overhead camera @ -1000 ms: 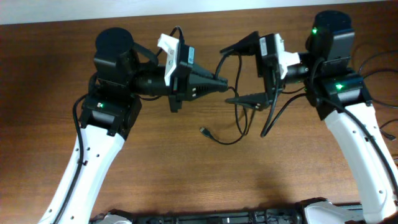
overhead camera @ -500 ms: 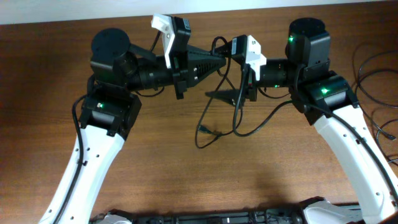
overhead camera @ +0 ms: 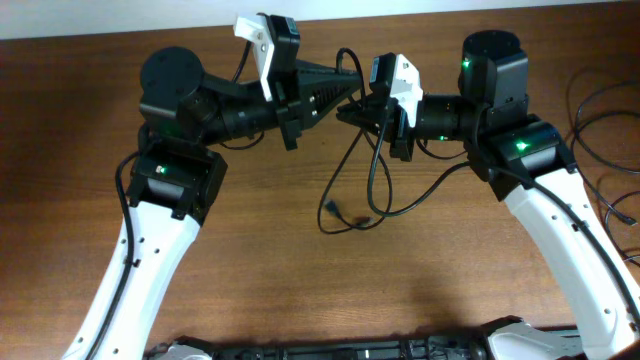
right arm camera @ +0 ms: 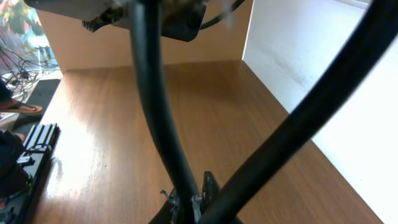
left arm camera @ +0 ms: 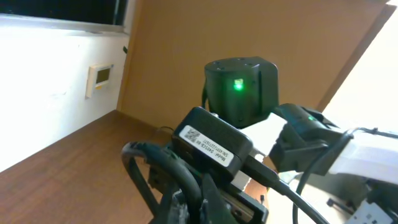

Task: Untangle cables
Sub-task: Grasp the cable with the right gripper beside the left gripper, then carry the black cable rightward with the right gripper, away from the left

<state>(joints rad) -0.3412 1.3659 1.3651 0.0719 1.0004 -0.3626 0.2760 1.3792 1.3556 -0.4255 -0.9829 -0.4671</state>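
Two arms, two hands, meeting tip to tip over the far middle of the bench (overhead camera: 300,290). Left hand (overhead camera: 350,88) is pinched closed on the cables (overhead camera: 371,185). Right hand (overhead camera: 347,113), just near of it, is clamped on the same bundle — the wrist view shows a cord running into its fingertips. Cords hang from both hands in loops to the bench. One plug end (overhead camera: 327,209) lies there; strand count unclear. A thicker arm wire (overhead camera: 435,187) sags beside the loops. At the right edge lie loose black wires (overhead camera: 603,110), well apart.
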